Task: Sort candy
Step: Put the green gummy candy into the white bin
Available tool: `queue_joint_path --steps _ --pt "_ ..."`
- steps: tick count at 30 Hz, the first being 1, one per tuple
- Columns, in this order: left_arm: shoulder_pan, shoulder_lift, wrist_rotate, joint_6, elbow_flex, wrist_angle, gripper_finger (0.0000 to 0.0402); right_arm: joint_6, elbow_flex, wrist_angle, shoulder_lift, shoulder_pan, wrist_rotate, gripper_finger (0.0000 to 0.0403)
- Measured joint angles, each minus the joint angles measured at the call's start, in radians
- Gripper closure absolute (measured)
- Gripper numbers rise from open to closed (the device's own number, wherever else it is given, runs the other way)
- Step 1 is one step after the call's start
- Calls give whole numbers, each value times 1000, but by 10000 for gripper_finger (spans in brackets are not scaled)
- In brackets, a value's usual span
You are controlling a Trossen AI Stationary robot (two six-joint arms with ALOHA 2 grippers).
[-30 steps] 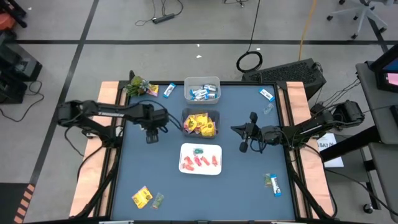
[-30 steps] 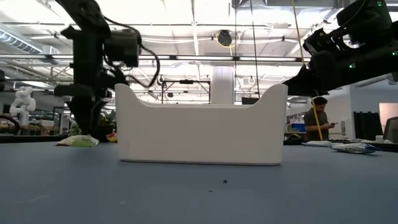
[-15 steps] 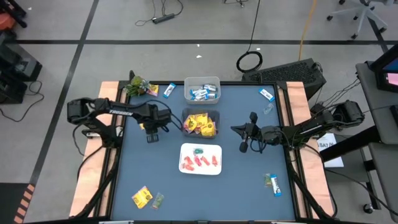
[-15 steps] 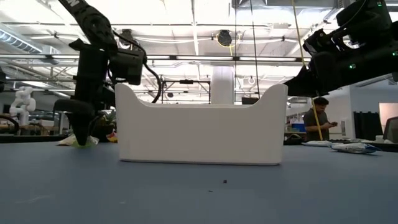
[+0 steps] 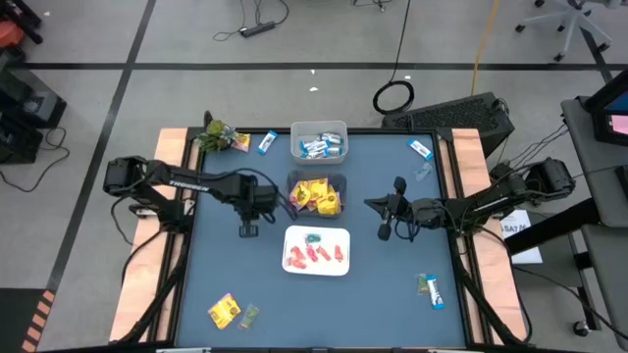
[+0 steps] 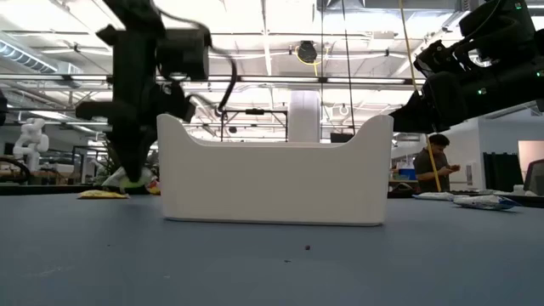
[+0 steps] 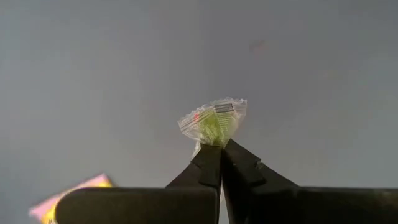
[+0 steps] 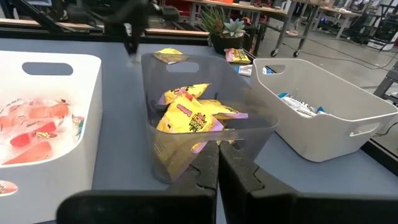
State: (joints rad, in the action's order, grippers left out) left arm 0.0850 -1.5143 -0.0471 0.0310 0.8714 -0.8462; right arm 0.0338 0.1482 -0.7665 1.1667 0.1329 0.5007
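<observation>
My left gripper (image 5: 248, 231) points down over the blue table, left of the clear bin (image 5: 316, 194), and is shut on a small green candy (image 7: 214, 121) in a clear wrapper. The low view shows that candy (image 6: 127, 178) just above the table top. My right gripper (image 8: 217, 152) is shut with nothing in it. It waits level at the clear bin's right side (image 5: 371, 204). Loose candy lies about: a blue bar (image 5: 267, 142), another blue bar (image 5: 420, 149), a yellow packet (image 5: 224, 311) and a green piece (image 5: 249, 315). My left gripper pinches the green candy by the lower edge of its clear wrapper (image 7: 213, 142), between the two fingertips. The fingers come from above, pointing down. The candy sticks out past the fingertips and is lifted clear of the table.
A white bin (image 5: 319, 142) holds blue-and-white bars, the clear bin holds yellow packets, and a white tray (image 5: 317, 250) holds red pieces. A green plant (image 5: 218, 135) stands at the far left corner. More candy (image 5: 430, 289) lies near right. A yellow packet (image 7: 68, 193) lies under the left arm.
My left gripper has shut on the green candy at the table top. It has then lifted the candy a little and carried it toward the table's near edge and right, toward the white tray. The yellow packet beside it has stayed on the table.
</observation>
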Motion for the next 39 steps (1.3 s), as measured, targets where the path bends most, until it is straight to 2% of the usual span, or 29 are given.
queue_joint_path --steps 4,12,14,17,21,22,28,33,39 --pt "-104 0 88 6 62 18 397 6 0 8 0 0 0 403" --pt "-232 0 456 58 130 231 397 14 0 15 0 0 0 403" --pt "-241 0 492 59 134 312 397 14 0 16 0 0 0 403" --pt "-243 0 455 30 134 462 397 14 0 16 0 0 0 403" --pt "-223 -11 249 -76 136 629 397 15 0 16 0 0 0 403" --pt "-214 -19 226 -84 136 638 397 15 0 16 0 0 0 403" --pt "-190 -112 215 -101 136 646 397 15 0 16 0 0 0 403" --pt "-199 -214 209 -92 194 626 397 15 0 16 0 0 0 403" --pt "-198 -264 141 -19 241 574 397 15 0 17 0 0 0 403"
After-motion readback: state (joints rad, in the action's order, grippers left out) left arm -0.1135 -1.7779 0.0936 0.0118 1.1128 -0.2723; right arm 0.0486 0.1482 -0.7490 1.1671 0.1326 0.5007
